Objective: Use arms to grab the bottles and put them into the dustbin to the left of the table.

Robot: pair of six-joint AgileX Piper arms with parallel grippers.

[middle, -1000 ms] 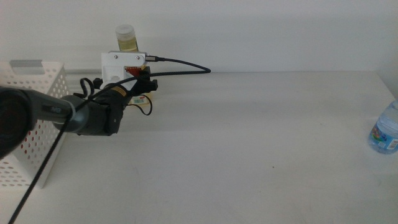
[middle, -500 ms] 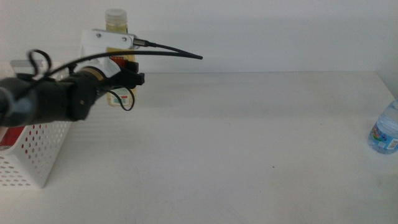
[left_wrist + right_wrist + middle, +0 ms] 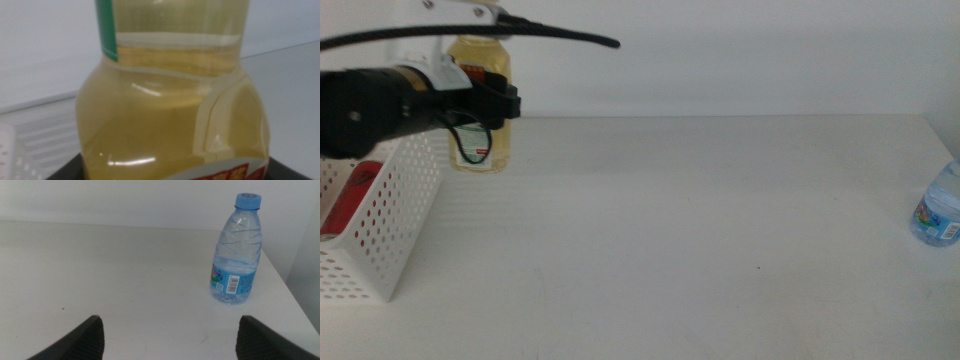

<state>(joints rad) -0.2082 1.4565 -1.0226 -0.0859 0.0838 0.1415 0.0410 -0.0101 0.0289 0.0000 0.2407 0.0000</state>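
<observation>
While the right gripper [image 3: 167,339] waits with jaws spread, one blue-capped water bottle [image 3: 236,249] stands just beyond it. Farther off, the left gripper [image 3: 492,102] is clamped on one yellow-liquid bottle [image 3: 480,105], lifted beside the dustbin [image 3: 380,215], likely for dropping in; one red can [image 3: 344,200] lies inside.

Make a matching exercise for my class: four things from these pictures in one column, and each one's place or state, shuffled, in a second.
1. yellow-liquid bottle
2. water bottle
3. red can
4. right gripper

A. open above the tabletop
B. lying inside the white basket
C. held in the left gripper, lifted beside the basket
D. standing at the table's right edge

Pairs: 1-C, 2-D, 3-B, 4-A
</observation>
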